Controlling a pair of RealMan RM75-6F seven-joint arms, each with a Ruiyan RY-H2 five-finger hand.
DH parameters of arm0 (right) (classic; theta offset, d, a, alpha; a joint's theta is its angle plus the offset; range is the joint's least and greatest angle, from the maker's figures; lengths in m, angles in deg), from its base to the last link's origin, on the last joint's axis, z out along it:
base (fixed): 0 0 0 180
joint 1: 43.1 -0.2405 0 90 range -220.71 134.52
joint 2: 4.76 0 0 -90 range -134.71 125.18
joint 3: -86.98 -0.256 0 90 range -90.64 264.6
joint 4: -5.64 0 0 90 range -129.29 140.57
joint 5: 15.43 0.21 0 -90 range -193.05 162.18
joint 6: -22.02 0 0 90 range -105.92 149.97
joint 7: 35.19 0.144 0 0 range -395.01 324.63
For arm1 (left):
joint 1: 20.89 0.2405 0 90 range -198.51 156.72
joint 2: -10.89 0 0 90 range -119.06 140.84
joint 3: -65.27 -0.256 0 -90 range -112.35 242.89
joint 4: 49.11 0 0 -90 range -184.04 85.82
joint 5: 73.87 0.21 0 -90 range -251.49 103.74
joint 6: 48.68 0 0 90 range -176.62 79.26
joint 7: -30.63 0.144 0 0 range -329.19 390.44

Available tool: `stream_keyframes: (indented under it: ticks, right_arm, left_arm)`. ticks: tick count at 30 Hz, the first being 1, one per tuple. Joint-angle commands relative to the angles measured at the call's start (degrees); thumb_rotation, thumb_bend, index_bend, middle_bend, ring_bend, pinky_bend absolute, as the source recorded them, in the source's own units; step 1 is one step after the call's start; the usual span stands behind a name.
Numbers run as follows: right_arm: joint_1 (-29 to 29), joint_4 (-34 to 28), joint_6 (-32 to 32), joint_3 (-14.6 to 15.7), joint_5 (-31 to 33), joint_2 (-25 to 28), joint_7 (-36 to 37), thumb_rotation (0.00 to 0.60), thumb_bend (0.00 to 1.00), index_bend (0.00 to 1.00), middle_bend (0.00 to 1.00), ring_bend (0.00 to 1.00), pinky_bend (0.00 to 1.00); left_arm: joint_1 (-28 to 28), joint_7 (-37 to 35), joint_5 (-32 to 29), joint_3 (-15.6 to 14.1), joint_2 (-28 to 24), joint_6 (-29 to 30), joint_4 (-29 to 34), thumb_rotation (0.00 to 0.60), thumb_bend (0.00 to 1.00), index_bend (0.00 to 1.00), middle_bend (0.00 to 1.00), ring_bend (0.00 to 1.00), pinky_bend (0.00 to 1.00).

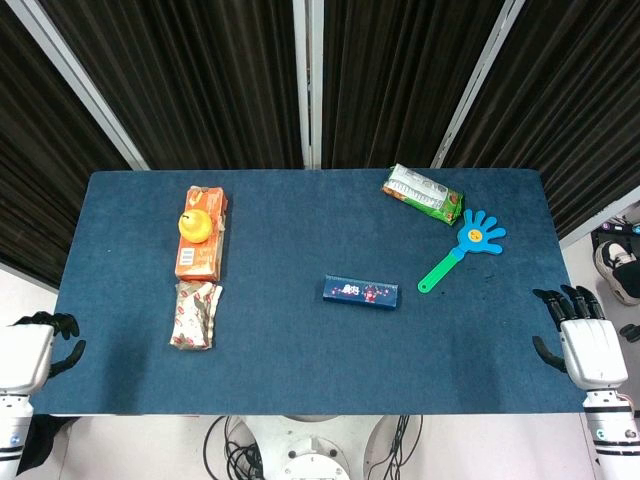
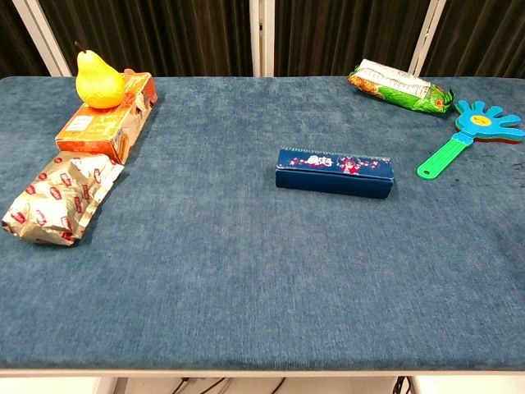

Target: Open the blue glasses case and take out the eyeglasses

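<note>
A closed blue glasses case (image 1: 361, 291) lies flat near the middle of a blue-clothed table (image 1: 300, 370), untouched. The robot's left hand (image 1: 30, 355) and right hand (image 1: 585, 342) hover near opposite table edges, well apart from the case, fingers spread and holding nothing. A pear (image 2: 98, 80) sits atop an orange carton (image 2: 102, 127); a blue hand clapper (image 2: 472, 131) lies at right.

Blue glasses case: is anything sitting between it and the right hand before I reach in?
Nothing visible. The right hand hangs off the table's right edge; bare cloth runs to the blue glasses case. The hand clapper toy lies farther back, off that line.
</note>
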Motion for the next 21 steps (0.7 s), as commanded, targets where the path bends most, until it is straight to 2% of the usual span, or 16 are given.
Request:
stream_keyframes:
  ticks: [1,13,17,21]
  right_arm:
    - [-0.14,0.1,-0.29,0.15,-0.12,-0.04,0.15,0.6,0.23,0.18,0.23,0.11,0.1]
    - [-2.14,-0.28,-2.87,0.38,-1.36,-0.24,0.42,0.6,0.23,0.18,0.23,0.11,0.1]
    - [-5.78,-1.3,-7.7,-0.08,-2.07,-0.78,0.21,0.6,0.22,0.18,0.23,0.11,0.1]
    - [-11.27,-1.93,-14.8,-2.11,-0.71,-2.16,0.82,0.6,0.22,0.16,0.23,0.11,0.1]
  left_arm:
    - [0.05,-0.04,-0.02,0.0,0.0,0.06,0.03,0.6,0.28,0.58,0.58,0.46,0.54]
    - [0.1,0.13,-0.05,0.01,0.01,0.1,0.1,0.6,0.28,0.58,0.58,0.46,0.54]
    - [0.12,0.12,-0.02,-0.02,-0.01,0.11,0.14,0.6,0.28,0.58,0.58,0.46,0.54]
    - [0.14,0.01,0.02,-0.03,-0.02,0.12,0.12,0.6,0.28,0.58,0.58,0.46,0.54]
